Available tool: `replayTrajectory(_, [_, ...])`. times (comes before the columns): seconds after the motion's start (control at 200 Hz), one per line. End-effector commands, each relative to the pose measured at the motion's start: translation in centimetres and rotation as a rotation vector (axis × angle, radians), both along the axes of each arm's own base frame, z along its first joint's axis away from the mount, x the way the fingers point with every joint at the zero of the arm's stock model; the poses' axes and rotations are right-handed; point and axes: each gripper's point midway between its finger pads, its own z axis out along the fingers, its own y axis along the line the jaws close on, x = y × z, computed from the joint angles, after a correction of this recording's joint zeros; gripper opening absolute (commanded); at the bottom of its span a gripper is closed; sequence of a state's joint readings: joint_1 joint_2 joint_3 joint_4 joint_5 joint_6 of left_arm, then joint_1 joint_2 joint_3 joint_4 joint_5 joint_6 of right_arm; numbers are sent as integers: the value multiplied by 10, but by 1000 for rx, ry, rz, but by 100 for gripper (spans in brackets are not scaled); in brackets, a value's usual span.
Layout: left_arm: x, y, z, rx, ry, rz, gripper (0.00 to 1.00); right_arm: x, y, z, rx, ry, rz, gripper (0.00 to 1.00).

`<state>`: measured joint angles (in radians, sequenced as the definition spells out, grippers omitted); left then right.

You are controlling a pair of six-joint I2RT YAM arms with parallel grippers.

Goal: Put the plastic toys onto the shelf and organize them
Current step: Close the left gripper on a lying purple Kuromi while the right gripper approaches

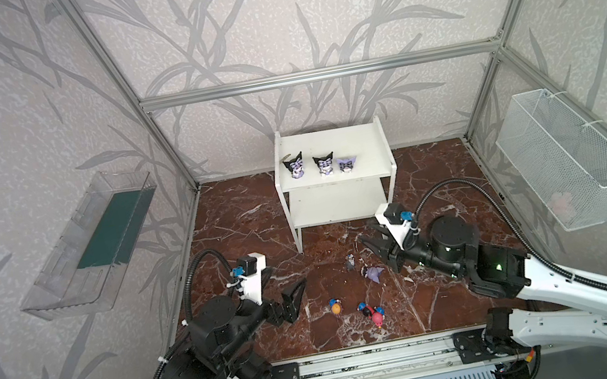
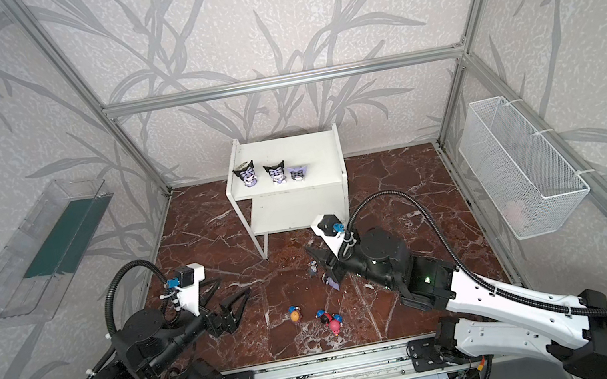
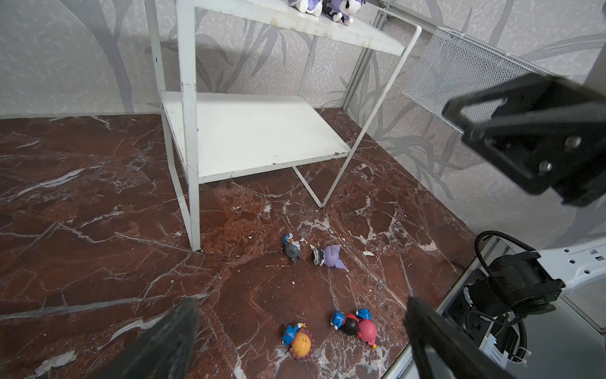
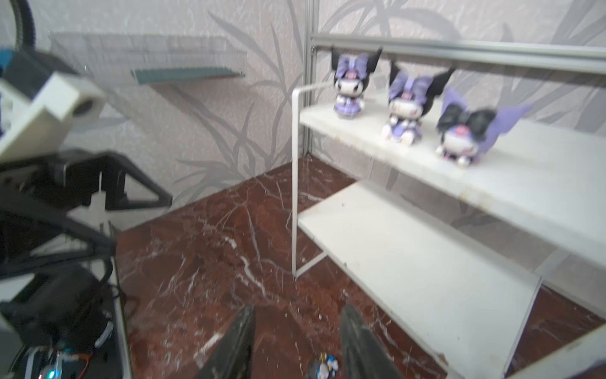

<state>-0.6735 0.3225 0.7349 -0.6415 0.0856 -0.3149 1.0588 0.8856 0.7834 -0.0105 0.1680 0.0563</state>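
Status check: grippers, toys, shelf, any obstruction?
Left gripper open, empty. Right gripper opening, high in front of the shelf. Three figurines on shelf top, five on floor. Nothing blocking.

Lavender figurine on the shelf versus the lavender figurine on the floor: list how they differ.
The shelf figurine stands upright on the top board of the shelf; the floor figurine lies tipped over on the marble floor. The shelf figurine has a black-eared figurine beside it; the floor figurine lies near a small grey-headed figurine. Both are lavender with pointed ears.
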Motion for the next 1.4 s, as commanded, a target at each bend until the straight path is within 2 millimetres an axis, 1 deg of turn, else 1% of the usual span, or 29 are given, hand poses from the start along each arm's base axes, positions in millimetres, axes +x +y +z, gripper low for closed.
replayTrajectory(0.0, [2, -6, -7, 11, 16, -18, 99, -4, -16, -58, -58, 115, -67, 50])
replayTrajectory(0.03, [3, -7, -8, 15, 22, -21, 99, -5, -19, -70, -59, 135, -74, 52])
replayTrajectory(0.05, [3, -7, -8, 15, 21, -22, 99, -6, -20, -75, -55, 144, -77, 52])
replayTrajectory(0.055, [3, -7, -8, 17, 23, -22, 99, -6, -20, -80, -56, 151, -80, 53])
replayTrajectory(0.085, [4, -9, -10, 20, 30, -26, 99, -7, -22, -89, -52, 164, -85, 54])
replayTrajectory(0.09, [4, -9, -10, 20, 30, -25, 99, -7, -22, -93, -53, 169, -86, 54])
replayTrajectory(0.11, [4, -10, -10, 21, 33, -30, 99, -7, -23, -97, -50, 175, -90, 55])
replayTrajectory(0.115, [5, -11, -11, 23, 36, -31, 99, -7, -23, -102, -51, 181, -94, 55])
replayTrajectory(0.18, [6, -15, -14, 25, 53, -43, 99, -6, -26, -121, -52, 209, -118, 57])
replayTrajectory(0.295, [10, -26, -18, 8, 81, -69, 99, 3, -32, -158, -71, 271, -202, 62])
replayTrajectory(0.31, [12, -29, -23, 15, 99, -73, 99, 4, -33, -162, -78, 283, -211, 62])
replayTrajectory(0.365, [17, -35, -28, 10, 119, -79, 99, 8, -34, -178, -103, 320, -240, 63])
replayTrajectory(0.49, [26, -45, -37, 16, 162, -79, 99, 15, -26, -202, -135, 374, -236, 67])
replayTrajectory(0.515, [29, -46, -39, 17, 168, -73, 99, 23, -31, -207, -136, 391, -262, 67])
replayTrajectory(0.565, [33, -49, -42, 15, 180, -67, 99, 27, -31, -214, -146, 412, -267, 68])
replayTrajectory(0.695, [44, -57, -59, -10, 208, -50, 99, 33, -38, -223, -174, 422, -280, 71])
replayTrajectory(0.8, [52, -66, -82, -17, 241, -50, 99, 37, -51, -229, -170, 461, -308, 74])
replayTrajectory(0.93, [59, -82, -113, 41, 273, -70, 99, 40, -69, -233, -163, 517, -338, 81])
replayTrajectory(1.004, [58, -97, -126, 108, 248, -112, 99, 38, -76, -232, -166, 531, -346, 84])
replayTrajectory(1.164, [50, -136, -152, 298, 151, -263, 99, 32, -92, -232, -175, 565, -368, 90])
replayTrajectory(1.259, [48, -159, -161, 351, 75, -364, 97, 30, -101, -229, -130, 587, -389, 92])
replayTrajectory(1.399, [51, -177, -171, 438, -31, -463, 95, 28, -121, -226, -81, 625, -474, 93])
